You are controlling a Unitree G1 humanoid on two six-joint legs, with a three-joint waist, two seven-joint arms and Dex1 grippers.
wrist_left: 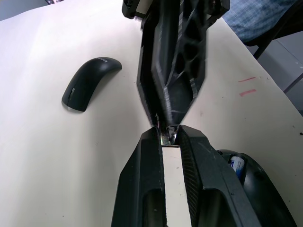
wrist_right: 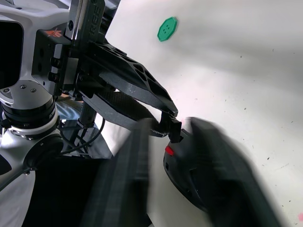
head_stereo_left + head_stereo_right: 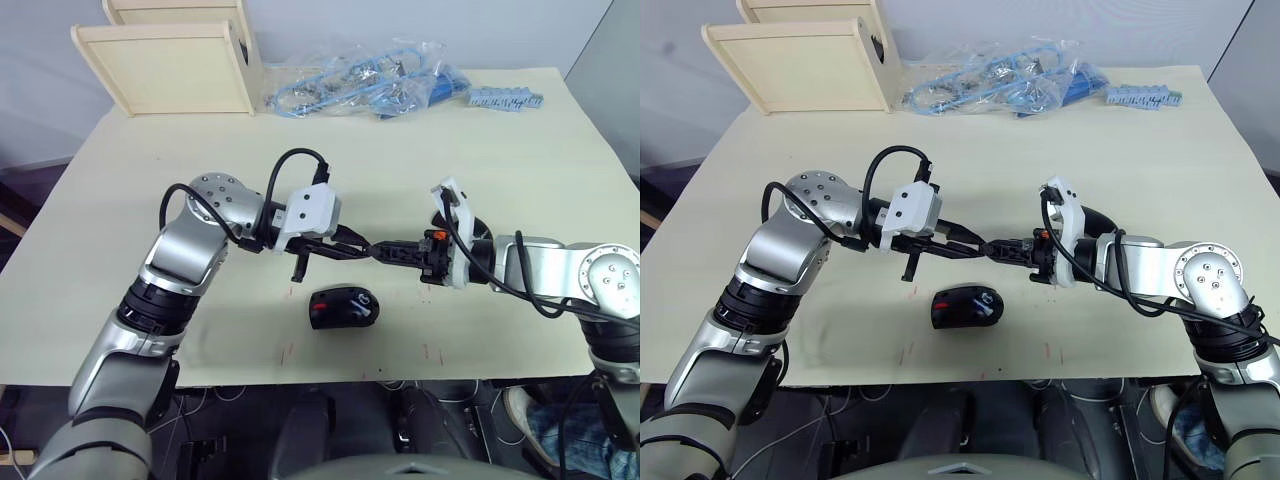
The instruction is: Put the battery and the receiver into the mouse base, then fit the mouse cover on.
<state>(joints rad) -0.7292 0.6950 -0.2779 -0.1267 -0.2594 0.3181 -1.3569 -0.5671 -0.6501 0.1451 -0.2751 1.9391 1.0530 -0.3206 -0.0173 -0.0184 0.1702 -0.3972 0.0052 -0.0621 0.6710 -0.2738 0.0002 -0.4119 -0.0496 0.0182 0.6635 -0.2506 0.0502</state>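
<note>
While meeting tip to tip above the worktop (image 3: 500, 150), left pincer (image 3: 352, 248) and right pincer (image 3: 388, 251) nearly closed on a tiny metallic piece (image 1: 166, 138), too small to identify. Mouse base (image 3: 343, 306) just below, toward near edge; battery (image 1: 236, 165) seated inside. Mouse cover (image 1: 90, 82) apart on bare worktop, per left wrist view.
</note>
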